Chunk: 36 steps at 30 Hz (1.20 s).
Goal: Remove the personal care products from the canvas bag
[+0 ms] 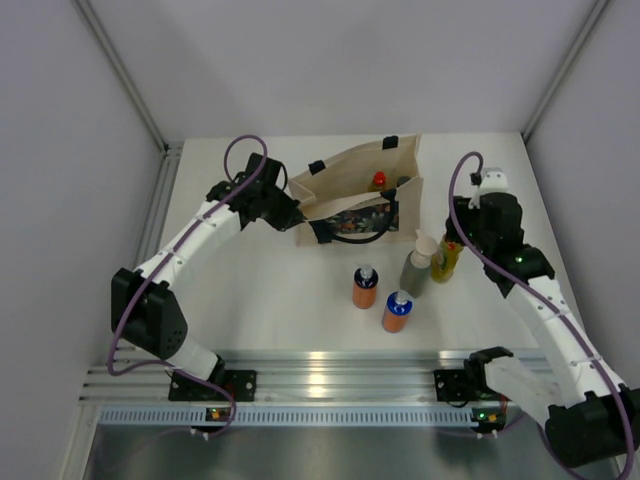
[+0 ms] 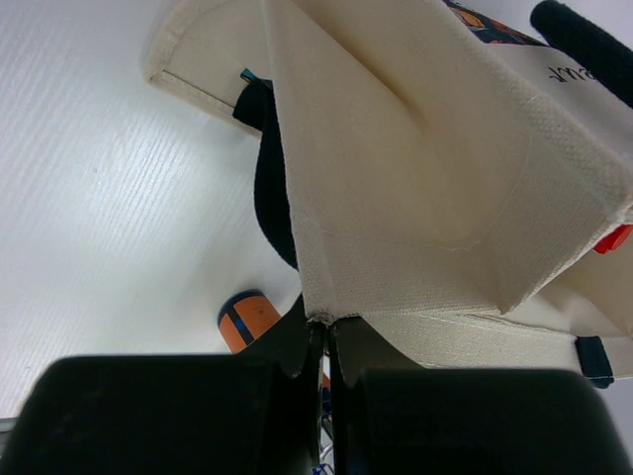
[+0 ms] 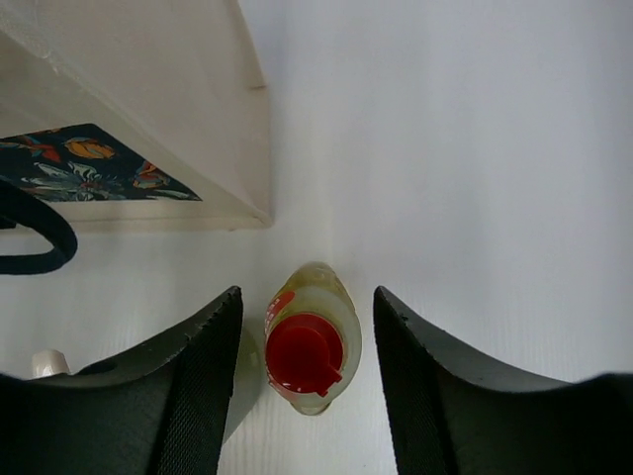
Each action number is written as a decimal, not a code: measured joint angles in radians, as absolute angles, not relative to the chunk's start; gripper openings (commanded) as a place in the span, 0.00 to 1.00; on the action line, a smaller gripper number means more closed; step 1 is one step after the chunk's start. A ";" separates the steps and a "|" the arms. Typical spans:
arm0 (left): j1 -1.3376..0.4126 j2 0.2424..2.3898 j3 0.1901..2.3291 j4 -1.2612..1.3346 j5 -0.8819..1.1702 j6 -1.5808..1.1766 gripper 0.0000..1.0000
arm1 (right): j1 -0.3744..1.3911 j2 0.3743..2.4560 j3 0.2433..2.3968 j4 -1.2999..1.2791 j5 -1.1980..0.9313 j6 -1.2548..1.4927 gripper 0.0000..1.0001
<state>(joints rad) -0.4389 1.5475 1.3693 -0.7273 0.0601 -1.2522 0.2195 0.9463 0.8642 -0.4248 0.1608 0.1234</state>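
The beige canvas bag [image 1: 350, 185] stands open at the back of the table, and a red-capped bottle [image 1: 379, 180] shows inside it. My left gripper [image 1: 292, 216] is shut on the bag's left corner edge [image 2: 326, 319]. Two orange bottles [image 1: 365, 287] [image 1: 397, 311], a grey-green bottle with a beige cap [image 1: 418, 266] and a yellow bottle [image 1: 446, 258] stand on the table in front of the bag. My right gripper [image 3: 307, 302] is open around the yellow bottle's red cap [image 3: 305, 356], with a gap on each side. The bag's floral panel [image 3: 94, 163] is on its front.
White walls enclose the table on the left, back and right. The bag's black handle [image 1: 355, 230] hangs over its front. An aluminium rail [image 1: 330, 385] runs along the near edge between the arm bases.
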 measured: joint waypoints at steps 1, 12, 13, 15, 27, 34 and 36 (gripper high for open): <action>-0.439 1.547 1.369 -0.727 0.060 -1.252 0.00 | 0.220 0.942 0.866 -0.425 0.159 0.123 0.56; -0.438 1.547 1.369 -0.727 0.063 -1.252 0.00 | 0.224 1.046 1.171 -0.463 0.052 0.170 0.50; -0.438 1.548 1.369 -0.727 0.063 -1.252 0.00 | 0.230 1.065 1.213 -0.464 0.041 0.181 0.49; -0.438 1.548 1.369 -0.727 0.062 -1.250 0.00 | 0.248 1.107 1.290 -0.471 0.023 0.204 0.48; -0.439 1.548 1.368 -0.727 0.052 -1.225 0.00 | 0.503 1.584 1.826 -0.756 0.039 0.218 0.46; -0.440 1.548 1.363 -0.725 0.047 -1.211 0.00 | 0.528 1.777 1.979 -0.928 0.106 0.189 0.47; -0.440 1.548 1.363 -0.725 0.046 -1.205 0.00 | 0.528 1.800 1.979 -0.953 0.123 0.174 0.47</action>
